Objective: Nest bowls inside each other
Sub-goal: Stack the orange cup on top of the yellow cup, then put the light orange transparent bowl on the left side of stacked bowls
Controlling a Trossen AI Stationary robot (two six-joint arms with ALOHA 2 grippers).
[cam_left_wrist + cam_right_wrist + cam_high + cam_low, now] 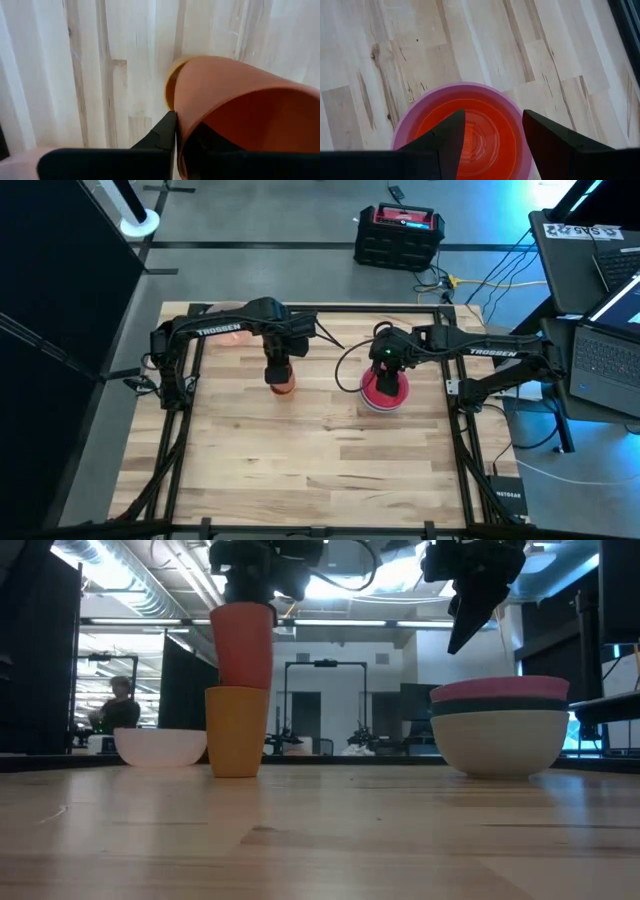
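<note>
My left gripper (250, 592) is shut on a small red cup (242, 645), over a small orange cup (236, 730) that stands on the table. The red cup's base is at the orange cup's rim (171, 75). At the right stands a stack of bowls: pale white (500, 740) at the bottom, then dark teal (498, 707), then mauve-pink (405, 130), with a red bowl (490, 142) inside. My right gripper (494, 117) hangs open above this stack, touching nothing. A light pink bowl (160, 747) rests on its base at the far left. My left gripper holds the red cup by its wall at the rim (181, 131), one finger (167, 132) outside and the other inside the cup. The fingers come from above, pointing down. The cup hangs upright below them, its base level with the orange cup's rim (236, 690).
Bare wooden table top (300, 470) lies toward the near edge. Dark frame rails (170, 480) run along both sides of the table. A person (118, 705) sits in the room beyond the far edge.
</note>
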